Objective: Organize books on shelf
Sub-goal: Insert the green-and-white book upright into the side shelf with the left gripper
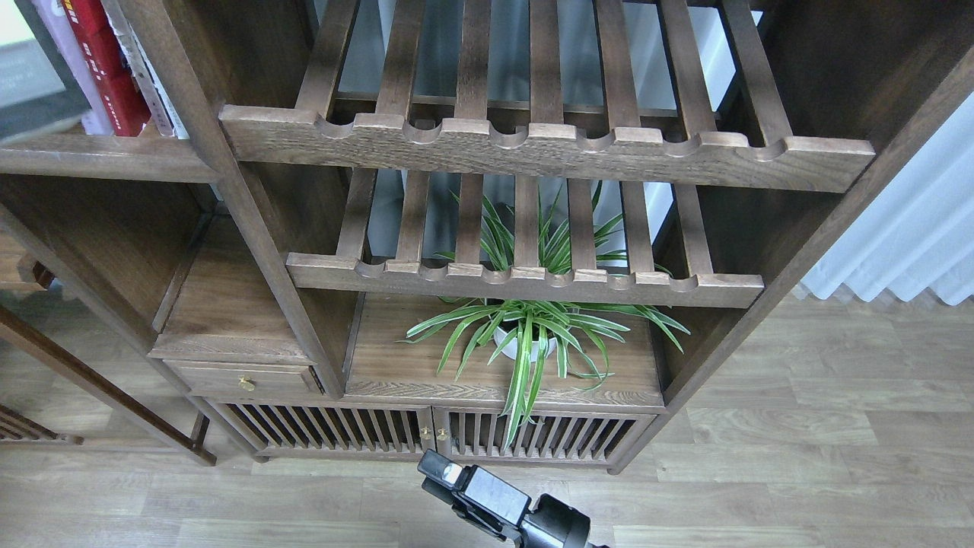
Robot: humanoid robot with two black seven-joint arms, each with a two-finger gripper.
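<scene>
The thick black-grey book [34, 95] with its yellow-green panel is at the top left edge, its lower edge just above the front of the dark-brown shelf [114, 158]. It covers most of the pale lavender book [78, 84] standing behind it. The red book [110, 76] stands upright to the right of the lavender one. No gripper shows on the black-grey book; my left gripper is out of view. My right gripper [441, 473] is low at the bottom centre, over the floor, seen lengthwise and dark.
A thin pale book [152, 91] leans by the upright post. Two slatted racks with scalloped rails [533, 148] fill the middle bay. A potted spider plant [525, 335] stands below them. A drawer [243, 378] and slatted cabinet doors lie underneath.
</scene>
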